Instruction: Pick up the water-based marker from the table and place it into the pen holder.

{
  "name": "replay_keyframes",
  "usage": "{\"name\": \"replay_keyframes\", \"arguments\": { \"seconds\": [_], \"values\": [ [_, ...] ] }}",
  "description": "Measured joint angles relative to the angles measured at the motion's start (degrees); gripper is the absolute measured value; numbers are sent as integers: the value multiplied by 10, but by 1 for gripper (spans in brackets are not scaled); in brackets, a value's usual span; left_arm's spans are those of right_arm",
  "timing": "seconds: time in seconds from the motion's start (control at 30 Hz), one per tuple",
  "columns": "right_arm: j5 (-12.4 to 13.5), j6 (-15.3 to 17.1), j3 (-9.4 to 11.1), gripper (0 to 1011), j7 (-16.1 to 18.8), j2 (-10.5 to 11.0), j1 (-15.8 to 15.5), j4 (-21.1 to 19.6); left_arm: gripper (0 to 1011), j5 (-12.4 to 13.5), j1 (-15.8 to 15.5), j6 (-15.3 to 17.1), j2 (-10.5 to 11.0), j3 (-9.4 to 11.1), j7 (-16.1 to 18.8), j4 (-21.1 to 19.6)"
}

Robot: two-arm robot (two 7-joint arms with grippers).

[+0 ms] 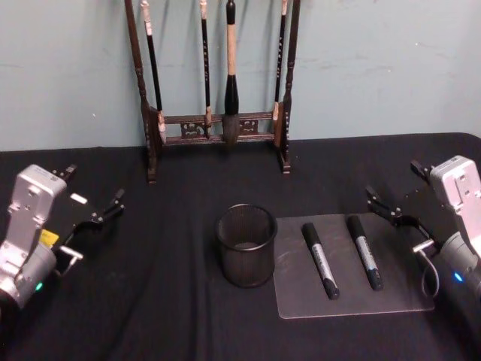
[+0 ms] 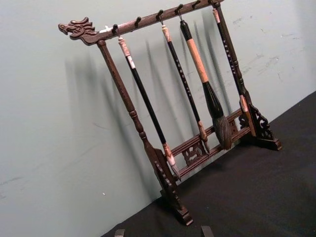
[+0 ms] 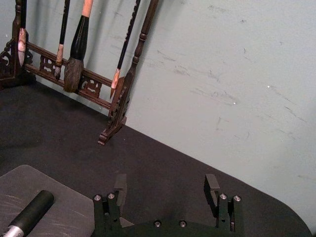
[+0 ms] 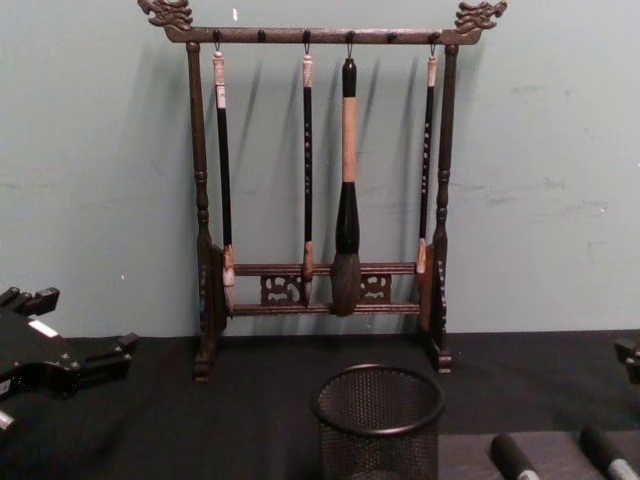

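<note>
Right gripper [image 3: 165,181] hangs beside the grey plastic mat [image 1: 353,301], jaws wide, empty. Left gripper [image 1: 96,183] is parked well left, also wide. On the mat lie an inner black silver-banded marker [image 1: 320,260] and an outer twin marker [image 1: 364,252]; can't tell which is water-based. Likely light, rigid, slick, rolls, so pinch mid-barrel. The black wire-mesh pen holder [image 1: 246,263] stands just left of the mat on the black cloth table [image 1: 150,301]. A dark wooden brush rack [image 1: 218,120] stands behind.

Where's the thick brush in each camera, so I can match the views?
Head: thick brush top centre, on the rack.
Left wrist: brush third from the dragon end.
Right wrist: brush between two thin ones.
Chest: brush at centre.
Shared landmark: the rack's carved lower rail.
</note>
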Motion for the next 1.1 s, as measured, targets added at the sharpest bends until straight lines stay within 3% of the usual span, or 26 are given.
{"name": "replay_keyframes", "arguments": {
  "seconds": [1.1],
  "values": [
    [0, 0, 0, 1000, 0, 0, 0, 0, 1001, 0, 0, 0, 0, 0, 0, 0]
  ]
}}
